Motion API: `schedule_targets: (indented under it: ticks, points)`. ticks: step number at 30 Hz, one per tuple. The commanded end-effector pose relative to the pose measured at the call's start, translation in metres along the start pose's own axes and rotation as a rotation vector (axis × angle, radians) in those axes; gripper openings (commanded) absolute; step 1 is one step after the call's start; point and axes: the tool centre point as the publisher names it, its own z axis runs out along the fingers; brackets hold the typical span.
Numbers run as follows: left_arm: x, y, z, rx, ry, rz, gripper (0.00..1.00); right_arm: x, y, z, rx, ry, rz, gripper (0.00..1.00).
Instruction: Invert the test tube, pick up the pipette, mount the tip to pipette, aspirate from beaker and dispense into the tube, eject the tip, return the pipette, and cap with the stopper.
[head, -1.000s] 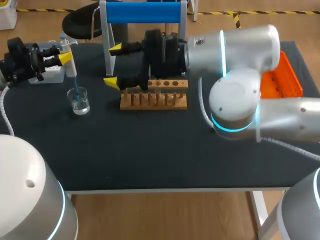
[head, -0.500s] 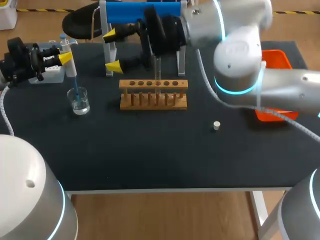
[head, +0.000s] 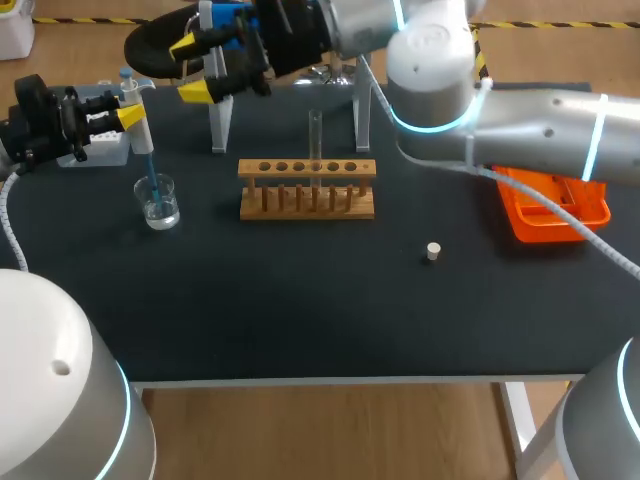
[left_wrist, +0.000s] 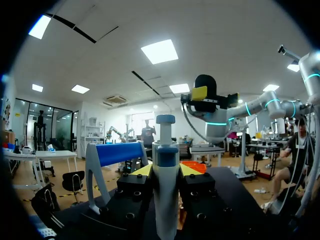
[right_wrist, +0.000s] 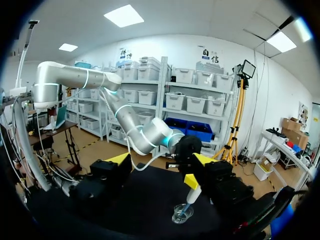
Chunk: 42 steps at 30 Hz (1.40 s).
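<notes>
Clamping the white pipette (head: 141, 130), left claw (head: 135, 103) holds its blue tip (head: 152, 176) in the glass beaker (head: 161, 207); right claw (head: 190, 68) gapes wide.

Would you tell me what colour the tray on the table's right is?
Orange; the tray shows best in the head view.

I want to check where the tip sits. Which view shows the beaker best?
The head view: the beaker stands whole and unblocked, the blue tip reaching into it. The right wrist view shows the beaker from the side, less plainly. The left wrist view lacks it.
</notes>
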Motion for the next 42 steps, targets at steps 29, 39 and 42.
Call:
schedule_targets:
  ticks: [29,39,42]
  points:
    - [-0.001,0.0,-0.001,0.002,0.004,0.001,0.0,-0.065,0.004,0.064,-0.209,0.107,0.041,0.0]
    - [-0.001,0.0,-0.001,0.002,0.004,0.001,0.0,-0.07,-0.006,0.072,-0.209,0.08,0.093,0.0]
    - [-0.001,0.0,-0.001,0.002,0.004,0.001,0.0,-0.07,-0.008,0.074,-0.205,0.078,0.097,0.0]
